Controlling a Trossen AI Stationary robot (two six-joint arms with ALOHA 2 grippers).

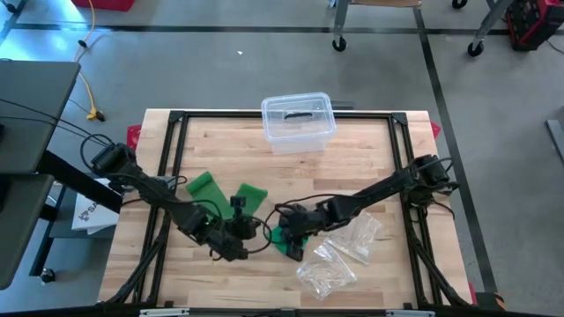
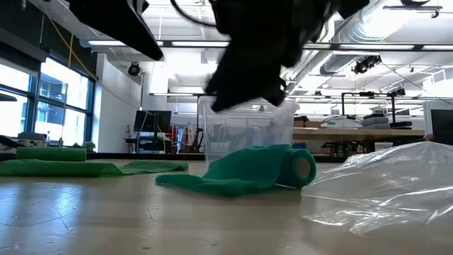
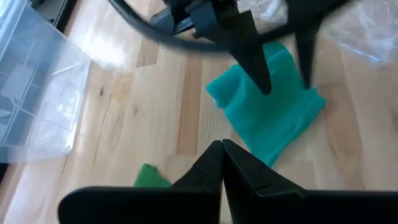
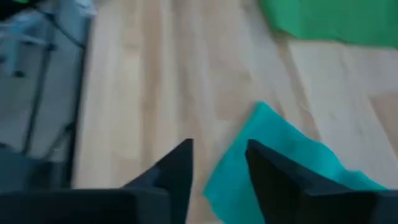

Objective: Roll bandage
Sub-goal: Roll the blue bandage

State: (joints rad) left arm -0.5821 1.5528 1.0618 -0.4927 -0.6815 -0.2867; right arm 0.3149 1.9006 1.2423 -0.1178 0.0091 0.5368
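Note:
A teal bandage (image 1: 284, 241) lies on the wooden table. It is partly rolled: the roll (image 2: 301, 168) rests on the wood and a loose, crumpled tail (image 2: 212, 180) spreads beside it. My right gripper (image 3: 285, 86) hangs open just above it, its fingers (image 4: 267, 171) over the loose tail's edge (image 4: 280, 162) and clear of the cloth in the low view. My left gripper (image 3: 222, 152) is shut and empty, a little to the left of the bandage (image 3: 267, 121) and raised off the table. A second, green bandage (image 1: 210, 187) lies spread out farther left.
A clear plastic box (image 1: 298, 119) stands at the table's far edge. Crumpled clear plastic bags (image 1: 339, 255) lie just right of the teal bandage, toward the near edge. The green bandage (image 2: 64, 167) covers the wood left of centre.

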